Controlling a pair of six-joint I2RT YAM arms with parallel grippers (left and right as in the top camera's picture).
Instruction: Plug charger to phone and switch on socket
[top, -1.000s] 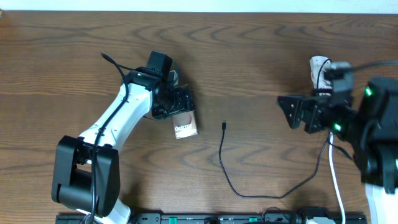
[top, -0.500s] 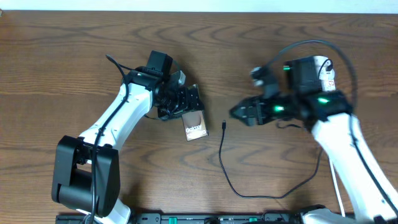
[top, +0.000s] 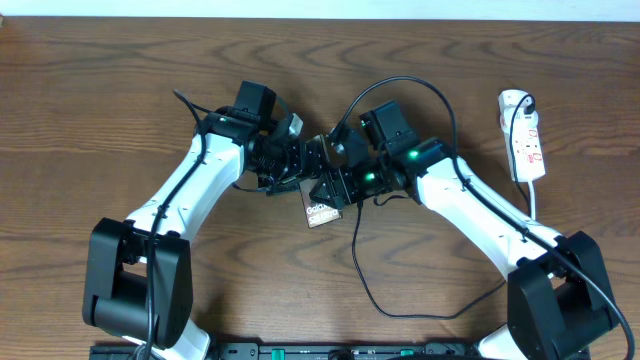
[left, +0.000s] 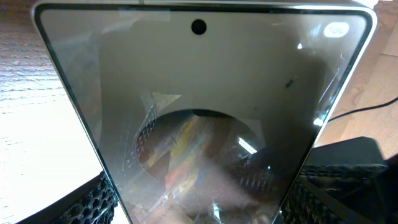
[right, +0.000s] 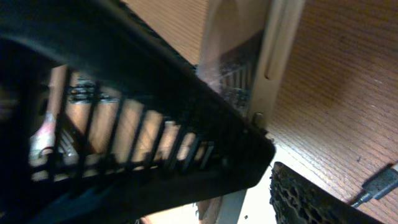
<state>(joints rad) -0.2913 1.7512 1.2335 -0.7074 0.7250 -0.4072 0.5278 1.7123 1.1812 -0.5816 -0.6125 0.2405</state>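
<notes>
left fingers (left: 92, 200) stayed clamped on the two long edges of the phone (left: 199, 106), holding it tilted near the middle of the desk (top: 90, 110), screen toward that arm's own camera. within the last second the right arm had swept in from the far right of the desk, and the right fingers (right: 306, 200) stood apart at the phone's lower end, a pale edge of the phone showing between them. whether they pressed on it could not be told, and they held no cable. over the same second the phone had been carried a little toward the centre and turned. the charger (top: 354, 255) lay loose on the desk in much the same curl as a second earlier, its connector tip (right: 380, 182) flat on the wood just beside the right fingers and not plugged in. the socket (top: 525, 140) sat well apart at the right edge, with what looked like a dark plug at its far end. by this showing the arms had only closed in on the phone, and picking up the tip, plugging it in and switching on all remained.
</notes>
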